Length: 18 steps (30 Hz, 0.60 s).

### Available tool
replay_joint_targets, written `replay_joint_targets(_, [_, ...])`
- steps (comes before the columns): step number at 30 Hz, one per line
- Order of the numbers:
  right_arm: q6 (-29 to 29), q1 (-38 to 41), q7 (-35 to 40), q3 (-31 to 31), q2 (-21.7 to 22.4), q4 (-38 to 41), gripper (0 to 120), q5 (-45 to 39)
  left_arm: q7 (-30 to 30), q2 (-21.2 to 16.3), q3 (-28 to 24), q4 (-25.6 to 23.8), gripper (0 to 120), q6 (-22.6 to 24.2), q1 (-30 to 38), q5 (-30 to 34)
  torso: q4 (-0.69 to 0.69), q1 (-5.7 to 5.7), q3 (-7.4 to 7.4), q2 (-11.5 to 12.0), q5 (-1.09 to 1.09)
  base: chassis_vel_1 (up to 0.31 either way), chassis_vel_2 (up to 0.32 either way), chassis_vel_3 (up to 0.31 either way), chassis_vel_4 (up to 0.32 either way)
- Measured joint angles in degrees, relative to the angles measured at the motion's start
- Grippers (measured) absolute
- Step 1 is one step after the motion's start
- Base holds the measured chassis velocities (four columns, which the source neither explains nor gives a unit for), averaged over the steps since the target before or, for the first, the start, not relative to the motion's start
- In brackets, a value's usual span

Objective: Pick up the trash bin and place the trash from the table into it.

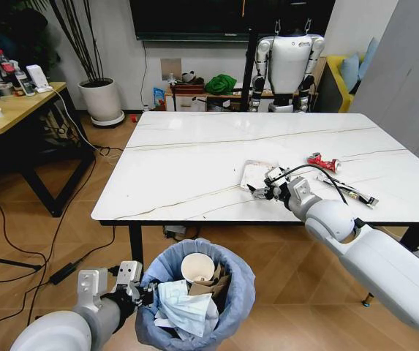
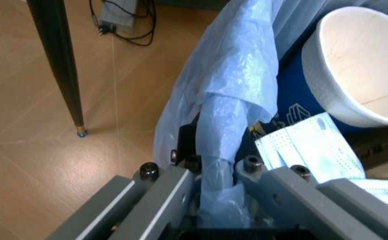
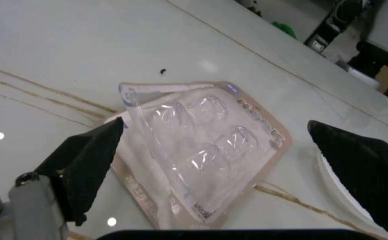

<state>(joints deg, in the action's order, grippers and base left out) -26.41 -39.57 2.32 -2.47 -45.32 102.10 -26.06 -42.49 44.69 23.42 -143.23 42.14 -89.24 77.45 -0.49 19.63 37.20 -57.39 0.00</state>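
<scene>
The trash bin (image 1: pixel 240 291), lined with a crinkled light-blue bag (image 2: pixel 237 85), hangs below the table's front edge. My left gripper (image 1: pixel 143 294) is shut on its rim, the bag pinched between the fingers (image 2: pixel 174 187). Inside lie a paper cup (image 1: pixel 197 267), torn cardboard and a light-blue mask (image 2: pixel 314 150). On the white marble table (image 1: pixel 194 157), my right gripper (image 1: pixel 262 192) stands open over a clear blister pack (image 3: pixel 201 150), one black pad (image 3: pixel 87 160) on each side of it. A crushed red can (image 1: pixel 322 161) and a long black-white packet (image 1: pixel 354 192) lie farther right.
A yellow wooden desk (image 1: pixel 12 110) with cables on the floor beneath stands at the left. At the back are a white planter (image 1: pixel 102 100) and another robot (image 1: pixel 288 64). A black table leg (image 2: pixel 60 65) stands close to the bin.
</scene>
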Motion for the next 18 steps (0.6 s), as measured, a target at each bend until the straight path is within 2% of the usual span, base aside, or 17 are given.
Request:
replay_joint_targets(14, [2.2, 0.7, -1.0, -0.3, -1.2, -3.2, 97, 5.0, 0.7, -0.2, 0.0, 0.0, 0, 0.0, 0.5, 0.0, 0.0, 0.0, 0.0, 0.0, 0.0, 0.0, 0.0, 0.0, 0.0])
replay_joint_targets(16, [3.1, 0.7, -1.9, -0.4, -1.4, -3.8, 95, 9.2, 0.9, -0.3, 0.1, 0.0, 0, 0.0, 0.6, 0.0, 0.0, 0.0, 0.0, 0.0, 0.0, 0.0, 0.0, 0.0, 0.0])
replay_joint_targets(18, [3.2, 0.6, -2.2, -0.4, -1.4, -3.7, 95, 9.6, 1.0, -0.3, 0.1, 0.0, 0, 0.0, 0.6, 0.0, 0.0, 0.0, 0.0, 0.0, 0.0, 0.0, 0.0, 0.0, 0.0])
